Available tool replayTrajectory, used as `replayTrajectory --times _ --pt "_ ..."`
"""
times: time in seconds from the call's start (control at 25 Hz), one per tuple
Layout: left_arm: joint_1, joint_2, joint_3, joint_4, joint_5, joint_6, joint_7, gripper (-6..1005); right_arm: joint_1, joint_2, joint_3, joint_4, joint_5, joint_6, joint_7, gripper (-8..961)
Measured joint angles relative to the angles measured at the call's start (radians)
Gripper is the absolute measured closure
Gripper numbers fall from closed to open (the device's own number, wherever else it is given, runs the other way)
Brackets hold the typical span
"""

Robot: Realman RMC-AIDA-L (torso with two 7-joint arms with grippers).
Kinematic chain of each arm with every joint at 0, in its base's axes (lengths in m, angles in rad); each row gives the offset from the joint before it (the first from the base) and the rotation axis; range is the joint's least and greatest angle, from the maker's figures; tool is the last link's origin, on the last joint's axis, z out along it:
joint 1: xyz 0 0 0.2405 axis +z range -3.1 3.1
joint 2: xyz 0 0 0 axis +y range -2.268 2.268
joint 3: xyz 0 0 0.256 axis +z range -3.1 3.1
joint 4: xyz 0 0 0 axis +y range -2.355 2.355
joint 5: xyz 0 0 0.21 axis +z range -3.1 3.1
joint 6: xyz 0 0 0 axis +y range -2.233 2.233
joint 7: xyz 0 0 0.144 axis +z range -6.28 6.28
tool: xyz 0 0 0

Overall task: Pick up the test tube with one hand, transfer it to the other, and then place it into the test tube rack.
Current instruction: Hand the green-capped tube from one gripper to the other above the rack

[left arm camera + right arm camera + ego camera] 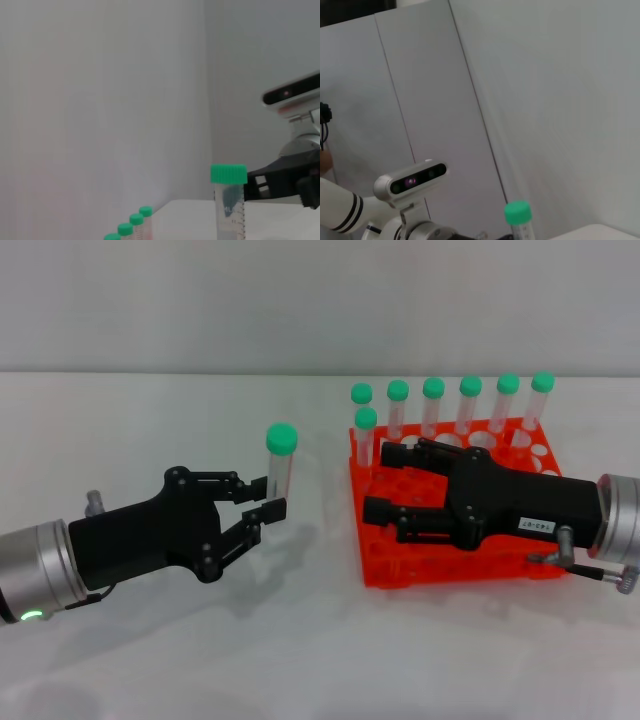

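Observation:
My left gripper (266, 498), black with a green light on its wrist, is shut on the test tube (281, 472). It holds the tube upright, green cap up, above the table to the left of the rack. The tube also shows in the left wrist view (229, 200) and the right wrist view (519, 216). My right gripper (388, 482), black with a small white label, is open and empty. It hovers over the orange-red test tube rack (450, 565), with its fingers pointing towards the tube and a gap between them and it.
Several identical green-capped tubes (433, 405) stand along the rack's back row, and one (366, 432) stands at its left edge. They also show in the left wrist view (132, 226). The white table runs back to a pale wall.

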Motion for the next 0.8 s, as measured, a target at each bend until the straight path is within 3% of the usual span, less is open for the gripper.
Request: replayTrajectory --times 0.44,0.8 --pt "-0.007 -0.001 0.000 0.066 0.055 -0.051 0.045 800 0.026 0.017 -0.012 -0.008 0.010 0.013 -0.006 85" --pt "-0.030 -0.003 0.000 0.083 0.059 -0.066 0.050 800 0.032 0.021 -0.102 -0.015 0.055 0.004 -0.033 85"
